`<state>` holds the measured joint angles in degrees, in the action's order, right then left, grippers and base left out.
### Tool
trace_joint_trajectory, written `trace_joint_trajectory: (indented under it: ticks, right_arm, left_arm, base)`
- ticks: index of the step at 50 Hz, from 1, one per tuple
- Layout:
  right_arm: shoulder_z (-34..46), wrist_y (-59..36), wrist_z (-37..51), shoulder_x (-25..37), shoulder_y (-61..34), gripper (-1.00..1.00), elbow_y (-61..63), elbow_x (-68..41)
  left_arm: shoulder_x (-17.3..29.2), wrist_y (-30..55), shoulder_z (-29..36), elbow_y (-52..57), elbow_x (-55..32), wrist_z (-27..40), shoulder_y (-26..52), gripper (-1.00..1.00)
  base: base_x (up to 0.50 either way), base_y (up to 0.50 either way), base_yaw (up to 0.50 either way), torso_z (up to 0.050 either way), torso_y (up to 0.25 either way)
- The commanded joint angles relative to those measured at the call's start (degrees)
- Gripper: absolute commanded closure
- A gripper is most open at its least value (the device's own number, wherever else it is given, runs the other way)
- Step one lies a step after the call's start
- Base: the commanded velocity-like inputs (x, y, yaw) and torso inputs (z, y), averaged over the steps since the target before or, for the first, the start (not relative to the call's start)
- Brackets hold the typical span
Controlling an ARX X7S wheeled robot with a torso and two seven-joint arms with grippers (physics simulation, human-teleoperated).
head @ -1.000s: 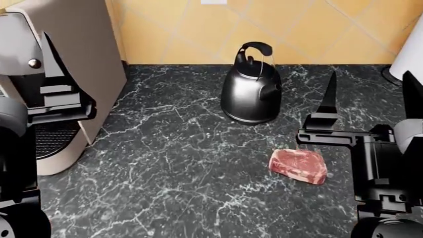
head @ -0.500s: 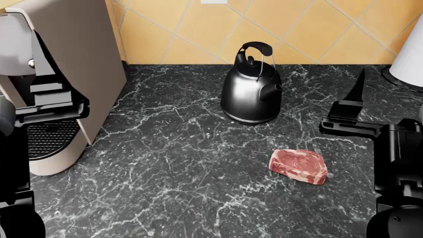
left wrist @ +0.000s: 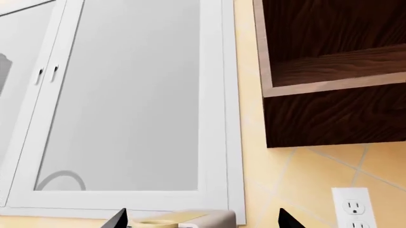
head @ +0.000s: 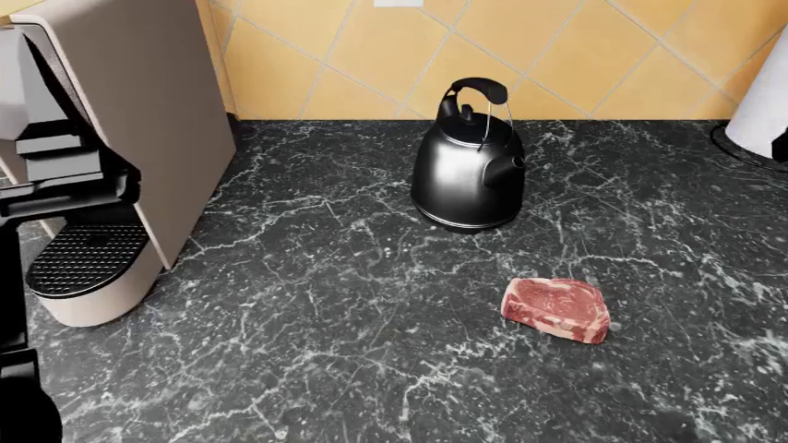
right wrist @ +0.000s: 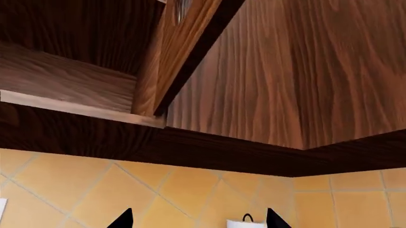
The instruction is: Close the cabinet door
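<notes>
The right wrist view looks up at a dark wooden wall cabinet [right wrist: 70, 61] whose inside and shelf show. Its cabinet door [right wrist: 279, 71] stands swung open, with the lighter door edge [right wrist: 171, 52] turned toward the camera. My right gripper [right wrist: 199, 221] is open and empty, well below the door and touching nothing. The left wrist view shows the same open cabinet [left wrist: 330, 71] beside a white window [left wrist: 127, 95]. My left gripper [left wrist: 203, 221] is open and empty too, just above the coffee machine top [left wrist: 190, 219]. In the head view only my left arm [head: 62, 175] shows.
On the black marble counter [head: 345, 323] stand a beige coffee machine [head: 136, 120], a black kettle [head: 468, 166] and a raw steak [head: 556, 309]. A paper towel roll [head: 758, 111] is at the far right. A wall outlet [left wrist: 352, 209] sits on the tiled backsplash.
Both arms have risen. The right arm has gone out past the right edge of the head view, and the left arm has moved up and to the left edge.
</notes>
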<state>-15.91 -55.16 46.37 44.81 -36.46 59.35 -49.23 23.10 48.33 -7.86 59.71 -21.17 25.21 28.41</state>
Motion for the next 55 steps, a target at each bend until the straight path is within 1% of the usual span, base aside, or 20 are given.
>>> trace_joint_trajectory:
  ticks: [1,6,9,27,38,49,55]
  right_arm:
    - [-1.0,0.3,7.4,8.2,-9.1,-1.00,-1.5,-12.9]
    - [0.3,-2.2,10.7,10.2,-15.6,-1.00,-4.1,-18.1]
    - [0.7,-3.0,11.9,11.0,-17.7,-1.00,-5.3,-19.5]
    - [5.2,-4.5,11.3,13.8,-27.0,-1.00,-11.0,-18.3]
    - [4.5,-4.4,11.2,14.5,-28.3,-1.00,-13.0,-18.8]
    - [2.4,-5.4,11.2,17.5,-29.6,-1.00,-14.1,-20.7]
    - [2.7,-6.3,11.3,19.2,-31.8,-1.00,-14.9,-21.8]
  left_arm:
    - [8.0,-1.2,0.7,0.2,-11.4,10.7,2.0,-1.00]
    - [11.4,-2.3,1.3,0.1,-15.4,14.8,2.8,-1.00]
    - [12.8,-3.3,1.4,0.0,-17.2,16.6,2.9,-1.00]
    - [15.8,-5.8,3.1,-0.7,-18.8,19.9,2.7,-1.00]
    - [17.5,-7.0,3.7,-0.6,-19.9,21.7,2.6,-1.00]
    - [18.8,-7.8,4.4,-0.6,-21.2,23.5,3.0,-1.00]
    - [19.7,-8.0,4.7,-0.4,-22.3,24.7,3.6,-1.00]
  base:
    - [0.00,0.00,0.00,0.000,0.000]
    - [0.00,0.00,0.00,0.000,0.000]
    - [0.00,0.00,0.00,0.000,0.000]
    - [0.00,0.00,0.00,0.000,0.000]
    - [0.00,0.00,0.00,0.000,0.000]
    - [0.00,0.00,0.00,0.000,0.000]
    - [0.00,0.00,0.00,0.000,0.000]
